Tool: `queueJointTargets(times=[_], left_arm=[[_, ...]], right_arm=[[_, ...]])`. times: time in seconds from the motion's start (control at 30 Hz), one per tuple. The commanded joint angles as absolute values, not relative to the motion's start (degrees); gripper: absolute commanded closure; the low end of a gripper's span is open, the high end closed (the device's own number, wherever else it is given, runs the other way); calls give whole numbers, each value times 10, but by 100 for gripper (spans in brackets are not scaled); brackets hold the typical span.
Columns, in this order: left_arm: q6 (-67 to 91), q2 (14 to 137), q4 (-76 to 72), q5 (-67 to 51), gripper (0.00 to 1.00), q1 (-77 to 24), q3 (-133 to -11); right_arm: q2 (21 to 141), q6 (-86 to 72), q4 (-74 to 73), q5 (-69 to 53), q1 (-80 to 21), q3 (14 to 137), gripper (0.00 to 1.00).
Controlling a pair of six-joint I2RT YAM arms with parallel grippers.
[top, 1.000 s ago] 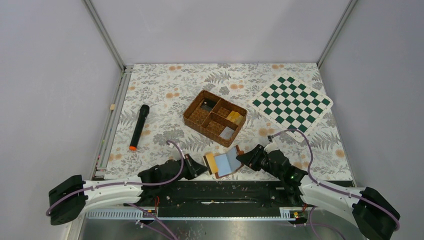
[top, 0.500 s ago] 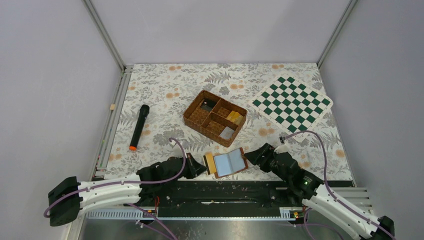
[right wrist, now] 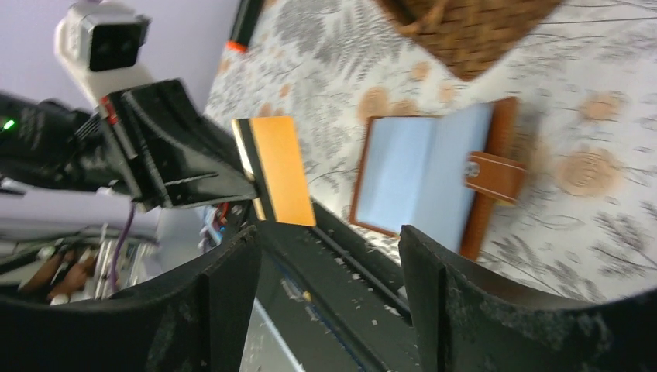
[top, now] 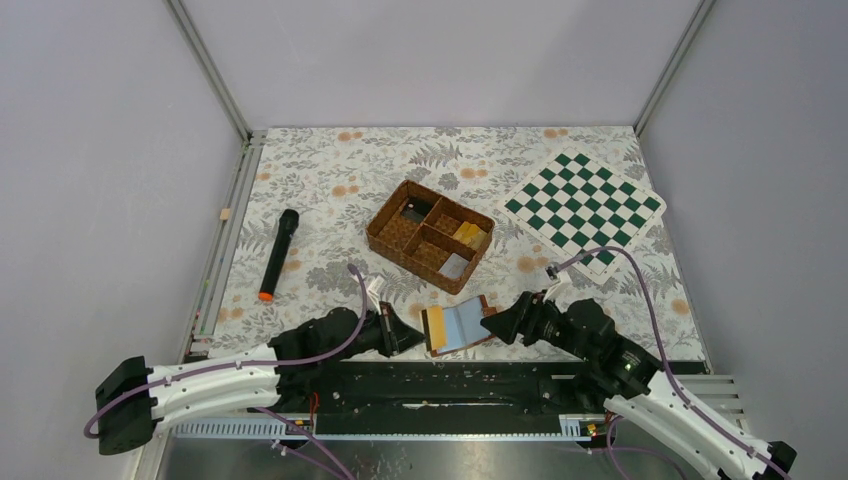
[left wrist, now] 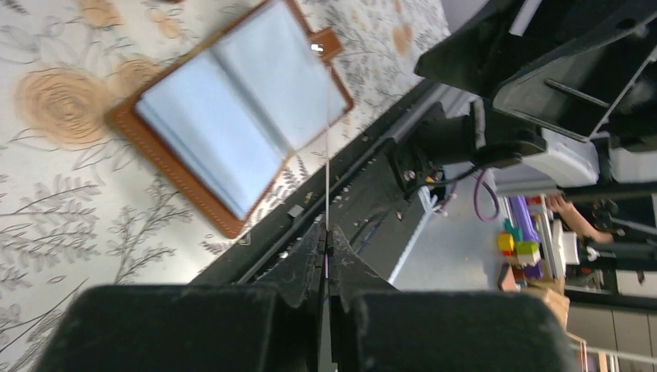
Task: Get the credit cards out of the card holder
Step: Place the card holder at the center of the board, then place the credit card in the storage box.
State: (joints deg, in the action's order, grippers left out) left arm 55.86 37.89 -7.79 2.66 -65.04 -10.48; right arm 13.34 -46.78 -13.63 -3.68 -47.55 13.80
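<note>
You're pinching a card [right wrist: 275, 170] with left gripper [top: 408, 335] beside the wallet [top: 462, 322], right gripper [top: 497, 322] gaping open; thin edge grip is risking a drop.

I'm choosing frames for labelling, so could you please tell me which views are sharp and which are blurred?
Top view: even light, sharp throughout, wallet crisp. Left wrist: wallet in focus, the left gripper a dark blur, its card only an edge-on line. Right wrist: slightly smeared, basket worst, right gripper dark and soft.
</note>
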Motion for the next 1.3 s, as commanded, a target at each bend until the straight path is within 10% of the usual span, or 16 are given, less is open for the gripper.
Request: queueJointTargets(times=[0.0, 0.53, 0.77, 0.9, 1.27], left_arm=[[517, 380, -179, -51, 100, -653, -124], [520, 425, -325, -123, 100, -653, -119], [533, 426, -318, -104, 99, -653, -125], [548, 414, -204, -51, 55, -651, -155], [660, 285, 38, 92, 38, -642, -237]], right_arm=[[170, -437, 5, -176, -474, 132, 29], [369, -515, 370, -328, -474, 70, 44], [397, -539, 436, -346, -474, 63, 94], [367, -498, 364, -322, -474, 82, 100], [351, -108, 101, -121, -484, 236, 100]])
